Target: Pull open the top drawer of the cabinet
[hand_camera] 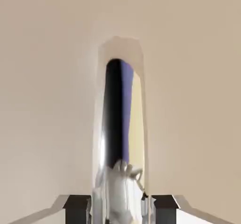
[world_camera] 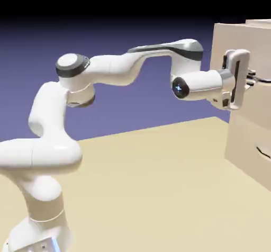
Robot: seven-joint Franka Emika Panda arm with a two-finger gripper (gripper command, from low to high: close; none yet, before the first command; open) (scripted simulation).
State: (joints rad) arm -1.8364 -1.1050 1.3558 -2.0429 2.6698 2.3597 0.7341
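My pincer (world_camera: 250, 80) is narrow: its 2 fingertips are drawn in on the handle (hand_camera: 120, 124) of the top drawer (world_camera: 258, 100), 1 on each side of the bar. In the hand view the handle stands large and upright in the middle, rounded at its upper end and running down between my 2 grey tips at the bottom edge. It is shiny as a mirror, with a black band, a blue-violet band and a pale yellow band in it, and a bright, silvery patch low down. Plain beige drawer front fills the view on both sides of it.

In the exterior view, the top drawer is high on the beige cabinet (world_camera: 225, 36), which stands at the exterior view's right and is cut off by the edge there. I cannot tell whether the drawer stands out at all from the cabinet. Below it is the lower drawer (world_camera: 246, 145), with its own dark, curved handle, well apart from my pincer.

My white arm (world_camera: 53, 108) rises at the exterior view's left, bends over the pale yellow tabletop (world_camera: 148, 187) and reaches across to the cabinet, my hand turned toward the drawer front.
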